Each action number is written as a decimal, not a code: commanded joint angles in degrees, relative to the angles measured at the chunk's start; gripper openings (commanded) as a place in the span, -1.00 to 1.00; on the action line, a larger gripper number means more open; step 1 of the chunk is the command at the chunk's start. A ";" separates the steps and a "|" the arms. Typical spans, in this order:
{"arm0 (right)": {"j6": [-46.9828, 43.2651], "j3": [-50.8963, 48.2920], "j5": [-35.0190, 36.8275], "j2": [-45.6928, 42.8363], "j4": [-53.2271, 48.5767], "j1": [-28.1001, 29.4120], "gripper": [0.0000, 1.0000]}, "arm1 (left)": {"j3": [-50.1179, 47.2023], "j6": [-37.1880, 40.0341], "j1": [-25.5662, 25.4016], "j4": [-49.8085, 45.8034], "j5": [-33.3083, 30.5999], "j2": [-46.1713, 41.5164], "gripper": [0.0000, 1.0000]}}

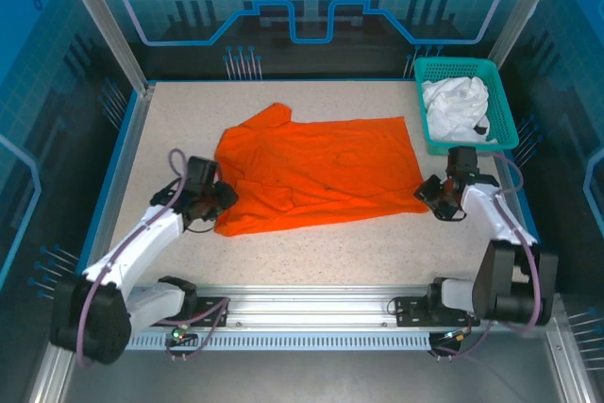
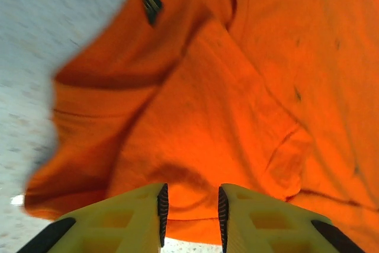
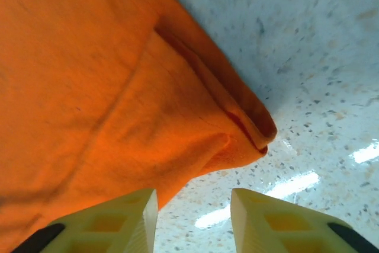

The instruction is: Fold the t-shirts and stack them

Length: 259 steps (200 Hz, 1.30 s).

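Status: orange t-shirt [image 1: 316, 172] is spread out mid-table, wrinkled, with one sleeve sticking out at its far left corner. Table [image 1: 377, 247] is bare speckled surface all around it. White t-shirt [image 1: 455, 106] sits bunched in the teal basket [image 1: 453, 64] at the far right corner (small dark patch at its near right edge, can't make out what it is).

Left gripper [image 2: 190, 199] is at the near left corner of the orange t-shirt. Its jaws are apart with a narrow gap; the cloth edge runs across that gap and a sliver of table shows below it. No pinch, so released. A small dark tag [image 2: 151, 5] sits on the cloth further ahead.

Right gripper [image 3: 192, 202] is at the near right corner of the same shirt, jaws wider apart. Mostly bare table shows between them, and the doubled-over corner of cloth lies just ahead of the fingertips. Released too, holding nothing.

Top view: the two grippers are well apart, one at each near corner, both low over the table.
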 commanded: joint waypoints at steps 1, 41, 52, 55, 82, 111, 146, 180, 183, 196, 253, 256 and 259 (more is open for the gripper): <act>-2.31 2.44 -0.09 4.37 -0.17 2.33 -0.31 | -2.10 -2.37 -3.05 8.31 2.28 4.44 -0.41; -0.60 2.69 2.71 8.36 1.74 2.26 -0.21 | -3.58 -3.90 -5.62 12.96 -1.53 14.48 -0.41; 0.40 2.09 3.96 8.83 2.54 1.84 -0.10 | -3.99 -4.11 -5.50 10.95 -5.97 15.59 -0.41; 0.57 1.97 4.09 9.07 2.79 1.57 -0.08 | -4.10 -4.38 -5.51 10.26 -7.30 15.78 -0.42; 0.72 1.70 2.31 12.27 3.79 -1.35 0.05 | -5.74 -5.87 -4.07 6.85 -12.76 15.76 -0.44; 1.58 0.53 0.52 13.82 6.01 -4.43 0.19 | -5.81 -6.85 -2.96 2.48 -16.47 13.02 -0.41; 1.93 -0.41 -1.07 13.30 6.29 -5.90 0.21 | -8.00 -4.34 3.00 -0.18 -15.52 8.31 -0.42; 3.07 -2.75 -0.72 8.80 5.51 -5.94 0.34 | -9.27 -2.08 7.42 -0.28 -13.33 3.87 -0.41; 3.23 -2.99 -0.64 8.28 5.27 -5.90 0.36 | -9.03 -1.85 7.57 -0.61 -13.43 3.79 -0.41; 3.45 -3.73 -0.38 5.92 4.66 -5.90 0.39 | -7.67 -1.00 8.28 -1.84 -13.08 3.01 -0.37; 1.34 0.21 6.72 -4.31 -1.36 4.83 0.46 | 0.34 0.70 3.44 -5.13 -6.32 -3.94 -0.27; 1.40 0.52 7.08 -4.35 -1.50 6.27 0.46 | 0.71 0.52 2.48 -5.20 -6.17 -3.67 -0.26; 1.50 0.81 7.25 -4.30 -1.48 7.18 0.45 | 0.96 0.28 1.54 -5.16 -5.95 -3.40 -0.27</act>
